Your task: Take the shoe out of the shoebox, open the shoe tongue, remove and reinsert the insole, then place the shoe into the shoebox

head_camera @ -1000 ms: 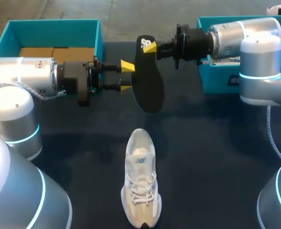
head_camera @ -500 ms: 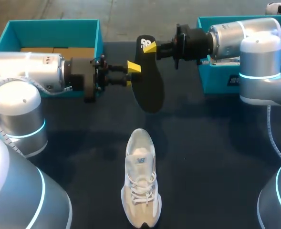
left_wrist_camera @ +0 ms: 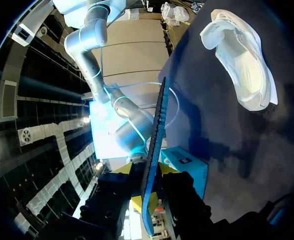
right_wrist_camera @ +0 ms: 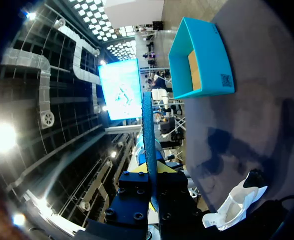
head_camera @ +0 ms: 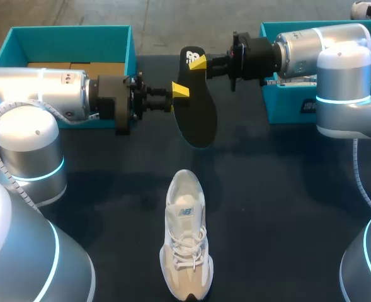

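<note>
One black foam insole is clamped by the right gripper at one end, with the left gripper still open at its side edge. One white lace-up sneaker lies on the table, with two teal cardboard shoeboxes farther back.

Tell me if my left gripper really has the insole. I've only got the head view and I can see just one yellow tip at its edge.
Observer: The left wrist view shows the insole edge-on between the left gripper's fingers, one on each side but not yet closed on it.
Operator: And the right side?
Observer: It's already closed in the right wrist view. The right gripper clamps it edge-on between both fingers.
Operator: Anything about the insole I'm missing?
Observer: Its edge shows blue in both wrist views, while in the head view it looks all black.
</note>
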Robot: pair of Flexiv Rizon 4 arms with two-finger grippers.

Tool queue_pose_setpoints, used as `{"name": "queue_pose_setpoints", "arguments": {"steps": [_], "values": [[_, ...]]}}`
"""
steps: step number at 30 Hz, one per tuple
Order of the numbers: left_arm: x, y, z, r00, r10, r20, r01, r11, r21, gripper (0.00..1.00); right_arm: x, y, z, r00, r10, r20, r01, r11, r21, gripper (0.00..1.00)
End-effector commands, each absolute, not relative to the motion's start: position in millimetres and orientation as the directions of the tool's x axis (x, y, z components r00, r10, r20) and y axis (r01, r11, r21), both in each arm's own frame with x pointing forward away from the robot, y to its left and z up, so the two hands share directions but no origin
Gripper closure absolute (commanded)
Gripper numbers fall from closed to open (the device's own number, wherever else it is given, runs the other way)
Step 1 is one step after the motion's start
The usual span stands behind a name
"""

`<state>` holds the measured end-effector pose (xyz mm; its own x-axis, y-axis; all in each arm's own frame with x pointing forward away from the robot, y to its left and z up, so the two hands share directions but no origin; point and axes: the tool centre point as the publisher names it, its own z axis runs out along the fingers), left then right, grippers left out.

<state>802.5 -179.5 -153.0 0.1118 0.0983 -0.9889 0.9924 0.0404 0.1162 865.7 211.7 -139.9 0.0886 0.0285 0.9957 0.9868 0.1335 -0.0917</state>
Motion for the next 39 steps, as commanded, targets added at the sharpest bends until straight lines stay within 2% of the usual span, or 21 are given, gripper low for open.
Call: {"name": "queue_pose_setpoints", "arguments": {"steps": [1,17,20,21,30,31,32,39], "values": [[803,-184,-153,0.113,0.097,-0.989,0.992,0.047,0.118,0.74,865,212,-140,0.089,0.031,0.996,0.987,0.131,-0.092,1.00],[805,-191,-149,0.123,0.102,-0.987,0.990,0.059,0.129,0.80,865,212,-140,0.089,0.031,0.996,0.987,0.131,-0.092,1.00],[806,-192,-150,0.122,0.102,-0.987,0.990,0.062,0.129,0.84,865,212,-140,0.089,0.031,0.996,0.987,0.131,-0.092,1.00],[806,-192,-150,0.122,0.101,-0.987,0.990,0.063,0.128,1.00,865,212,-140,0.089,0.031,0.996,0.987,0.131,-0.092,1.00],[806,-192,-151,0.121,0.099,-0.988,0.989,0.071,0.128,1.00,865,212,-140,0.089,0.028,0.996,0.987,0.133,-0.092,1.00],[806,-191,-151,0.121,0.099,-0.988,0.989,0.071,0.129,1.00,865,212,-139,0.089,0.028,0.996,0.987,0.133,-0.092,0.60],[806,-191,-151,0.122,0.098,-0.988,0.989,0.072,0.129,1.00,865,212,-139,0.083,0.025,0.996,0.988,0.125,-0.086,0.00],[799,-171,-152,0.112,0.109,-0.988,0.989,0.088,0.122,1.00,857,203,-145,0.087,0.013,0.996,0.990,0.107,-0.088,0.00]]}}
